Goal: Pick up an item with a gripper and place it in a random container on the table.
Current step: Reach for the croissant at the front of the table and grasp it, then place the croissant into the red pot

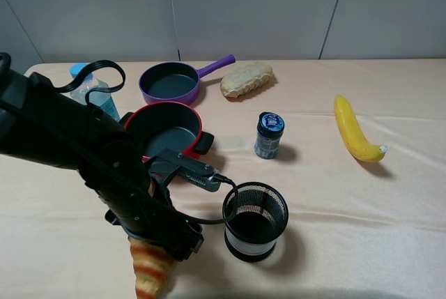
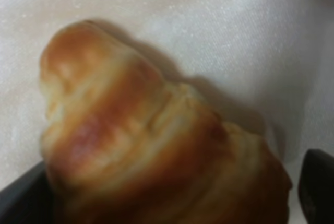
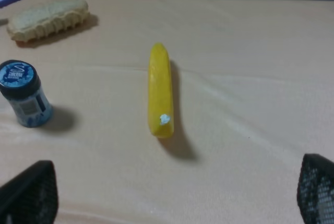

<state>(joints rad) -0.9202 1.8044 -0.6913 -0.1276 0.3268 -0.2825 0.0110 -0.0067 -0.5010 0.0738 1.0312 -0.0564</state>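
Note:
The croissant [image 1: 152, 271], golden-brown with darker stripes, lies on the cloth at the near edge of the table. In the left wrist view the croissant [image 2: 151, 135] fills the frame between the two black fingers. My left gripper [image 1: 155, 242] [image 2: 169, 195] is open around it, low over the cloth. One finger [image 2: 21, 198] touches the croissant and the other [image 2: 319, 187] stands a little apart. The red pot [image 1: 167, 130], dark grey inside, stands behind the arm. My right gripper [image 3: 175, 185] is open and empty, above the cloth near the banana [image 3: 160, 89].
A black mesh cup [image 1: 255, 221] stands just right of the left gripper. A blue-lidded jar [image 1: 269, 134], a purple pan [image 1: 171, 81], a bread loaf [image 1: 246, 78] and the banana [image 1: 355, 132] lie farther back. A clear bottle [image 1: 94, 90] stands at the back left.

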